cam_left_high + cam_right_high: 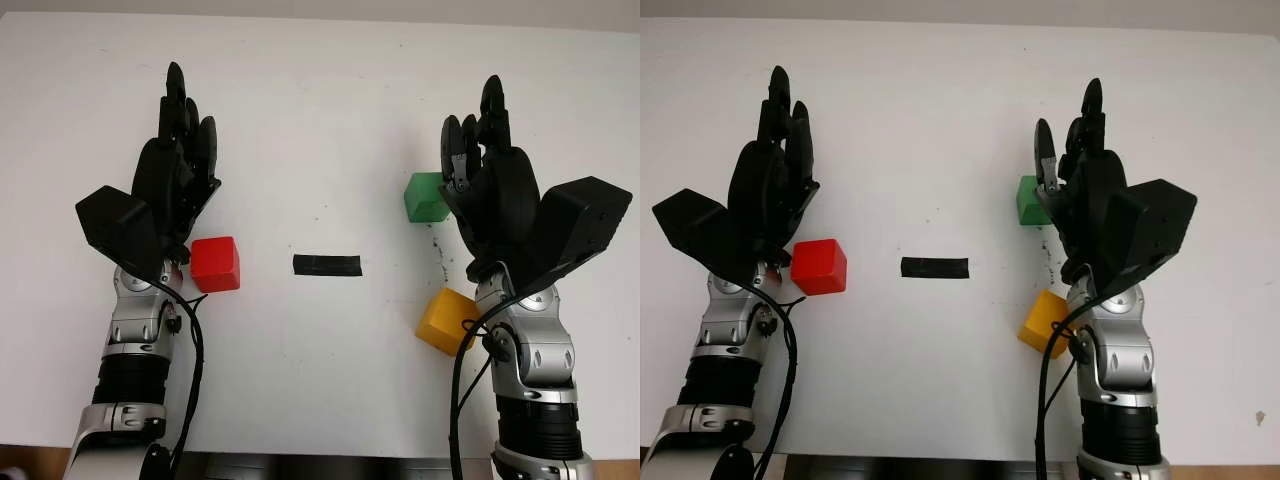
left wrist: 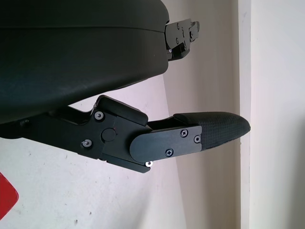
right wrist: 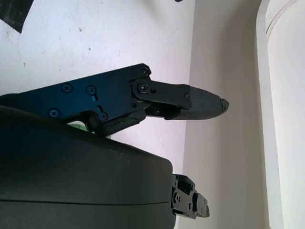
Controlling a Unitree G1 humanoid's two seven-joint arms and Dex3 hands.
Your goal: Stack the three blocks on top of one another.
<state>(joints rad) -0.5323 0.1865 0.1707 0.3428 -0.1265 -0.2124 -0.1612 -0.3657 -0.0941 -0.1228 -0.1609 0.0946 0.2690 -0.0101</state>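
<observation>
Three blocks lie apart on the white table (image 1: pixel 320 100). The red block (image 1: pixel 215 264) sits at the left, just right of my left hand (image 1: pixel 180 125), which is open above the table and holds nothing. A corner of the red block (image 2: pixel 5 198) shows in the left wrist view. The green block (image 1: pixel 425 197) is at the right, partly covered by my right hand (image 1: pixel 480 130), which is open and holds nothing. The yellow block (image 1: pixel 446 320) lies nearer the front edge, beside the right wrist.
A strip of black tape (image 1: pixel 326 265) is stuck to the table midway between the two hands. The table's front edge (image 1: pixel 320 455) runs just behind both forearms. Cables hang along each wrist.
</observation>
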